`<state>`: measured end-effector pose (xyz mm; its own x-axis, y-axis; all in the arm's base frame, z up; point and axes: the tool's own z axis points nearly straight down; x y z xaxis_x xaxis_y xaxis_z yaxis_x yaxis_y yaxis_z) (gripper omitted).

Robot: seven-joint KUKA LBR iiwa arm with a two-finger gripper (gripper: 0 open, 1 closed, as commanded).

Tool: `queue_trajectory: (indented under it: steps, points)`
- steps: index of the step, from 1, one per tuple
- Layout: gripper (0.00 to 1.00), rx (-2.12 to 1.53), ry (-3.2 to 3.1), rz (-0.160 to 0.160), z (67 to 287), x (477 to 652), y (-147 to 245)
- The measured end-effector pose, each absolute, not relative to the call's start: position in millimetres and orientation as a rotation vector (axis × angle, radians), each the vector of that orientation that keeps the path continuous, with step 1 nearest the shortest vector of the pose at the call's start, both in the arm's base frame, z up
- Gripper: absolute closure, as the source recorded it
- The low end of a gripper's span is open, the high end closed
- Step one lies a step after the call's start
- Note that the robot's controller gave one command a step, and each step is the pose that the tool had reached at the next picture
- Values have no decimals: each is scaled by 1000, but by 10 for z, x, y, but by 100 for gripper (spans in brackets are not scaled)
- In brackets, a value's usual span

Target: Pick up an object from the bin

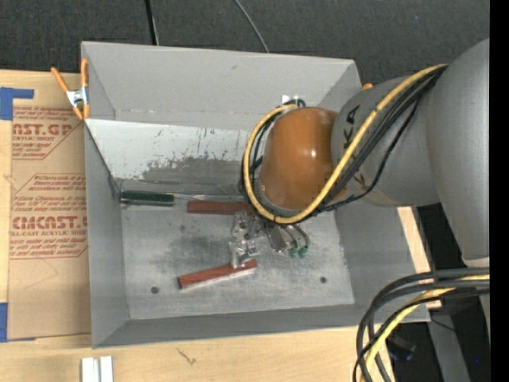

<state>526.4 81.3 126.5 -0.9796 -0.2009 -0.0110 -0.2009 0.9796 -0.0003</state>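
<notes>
Bin (102, 229): scuffed matt metal; wrist cover (298, 161) glossy.

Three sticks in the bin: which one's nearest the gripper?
The red-brown stick on the front floor; its right end lies at the gripper. The other brown stick and the green one lie along the back wall.

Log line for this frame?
gripper at right end of flat reddish-brown stick, front-centre of grey metal bin | hold: not confirmed | also: second reddish-brown stick, dark green stick by back wall

Grey bin (215, 86), red-brown stick (211, 277), dk green stick (147, 200)
</notes>
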Motion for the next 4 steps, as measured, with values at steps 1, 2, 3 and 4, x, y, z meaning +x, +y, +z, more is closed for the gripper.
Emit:
queue_trajectory:
  steps: [1,2,3,4]
  points:
    - [0,-348,3126,0,1965,5097,688]
    - [0,-371,3123,0,2647,4997,597]
    - [0,-361,3107,1,2403,5063,615]
    - [0,-190,3131,2,1789,4954,716]
